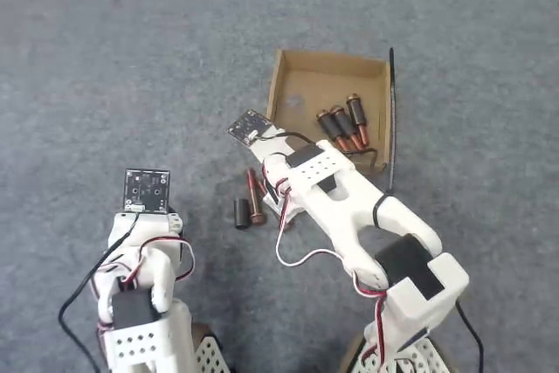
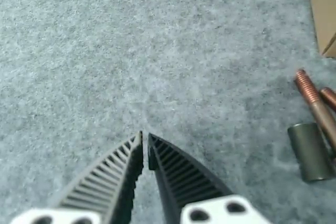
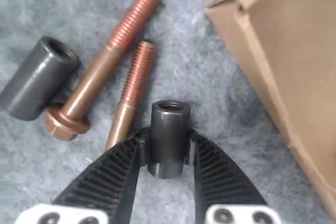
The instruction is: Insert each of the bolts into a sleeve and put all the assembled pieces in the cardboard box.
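My right gripper is closing on a dark sleeve, upright on the carpet. Beside it lie two copper bolts, one partly hidden by the gripper, with a second dark sleeve next to the other bolt's head. The cardboard box stands just beyond and holds three assembled pieces. In the high view the loose sleeve and a bolt lie left of the right arm. My left gripper is shut on nothing, low over bare carpet.
Grey carpet covers the table. A black cable runs along the box's right wall. The left arm stands at the lower left, away from the parts. From the left wrist view, the bolt and sleeve lie off to one side.
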You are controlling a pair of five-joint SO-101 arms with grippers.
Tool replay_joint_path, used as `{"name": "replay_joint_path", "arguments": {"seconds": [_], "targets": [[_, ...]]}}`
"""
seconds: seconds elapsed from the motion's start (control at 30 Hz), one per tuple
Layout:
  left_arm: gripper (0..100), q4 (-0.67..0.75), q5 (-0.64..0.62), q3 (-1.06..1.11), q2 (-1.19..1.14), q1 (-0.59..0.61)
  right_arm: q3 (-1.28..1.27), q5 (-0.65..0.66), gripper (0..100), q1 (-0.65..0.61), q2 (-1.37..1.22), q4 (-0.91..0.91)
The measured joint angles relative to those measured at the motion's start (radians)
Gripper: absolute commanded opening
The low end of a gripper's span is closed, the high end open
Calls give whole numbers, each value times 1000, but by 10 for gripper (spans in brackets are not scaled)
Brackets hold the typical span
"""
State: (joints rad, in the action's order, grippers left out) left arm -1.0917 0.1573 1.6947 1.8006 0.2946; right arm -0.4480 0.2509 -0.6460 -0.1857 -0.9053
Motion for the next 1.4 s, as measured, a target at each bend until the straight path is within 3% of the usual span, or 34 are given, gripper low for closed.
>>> {"name": "replay_joint_path", "arguments": {"seconds": [0.3, 0.47, 0.63, 1.0, 1.4], "targets": [[15, 0, 0, 0, 0, 0, 5, 0, 6, 46, 14, -87], [15, 0, 0, 0, 0, 0, -2, -9, 6, 224, 137, -245], [15, 0, 0, 0, 0, 0, -123, -115, 6, 399, 338, -302], [13, 31, 0, 0, 0, 0, -505, -143, 6, 747, 675, -203], [13, 74, 0, -37, 0, -23, -554, -98, 6, 850, 657, -94]]}}
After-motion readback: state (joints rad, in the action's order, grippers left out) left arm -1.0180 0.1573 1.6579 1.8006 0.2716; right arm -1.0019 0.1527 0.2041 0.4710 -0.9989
